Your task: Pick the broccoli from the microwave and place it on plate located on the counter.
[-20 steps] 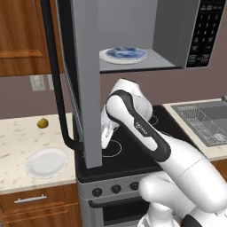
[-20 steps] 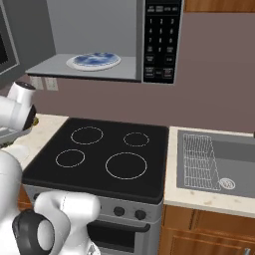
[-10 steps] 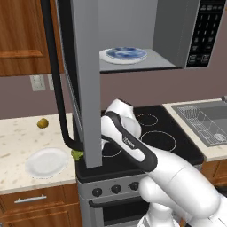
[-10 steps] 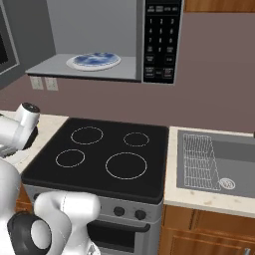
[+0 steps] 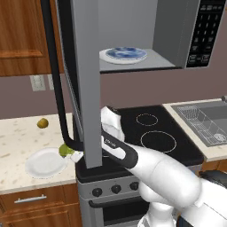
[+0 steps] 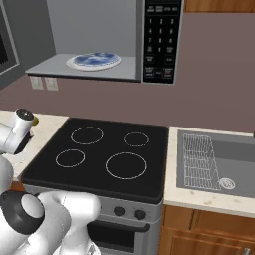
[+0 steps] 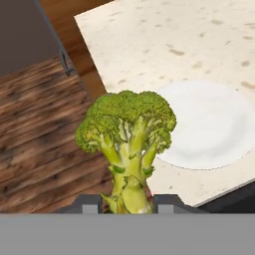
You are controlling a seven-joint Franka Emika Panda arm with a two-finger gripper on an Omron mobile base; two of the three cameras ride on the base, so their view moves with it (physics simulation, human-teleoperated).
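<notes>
1. Above the stove, the microwave [image 5: 133,40] stands with its door [image 5: 86,80] swung wide; a blue-patterned plate [image 5: 123,54] sits inside.
2. Left of the stove, the counter [image 5: 17,137] bears the plate [image 5: 44,163].
3. Over the plate's right edge, the gripper [image 7: 127,203] is clamped on the broccoli [image 7: 127,134] by its stem.

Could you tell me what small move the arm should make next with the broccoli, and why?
Probably carry it a little further over the plate before lowering. The gripper is shut on the broccoli by its stem, and in the left base view the floret hangs at the plate's right rim, not over its middle.
</notes>
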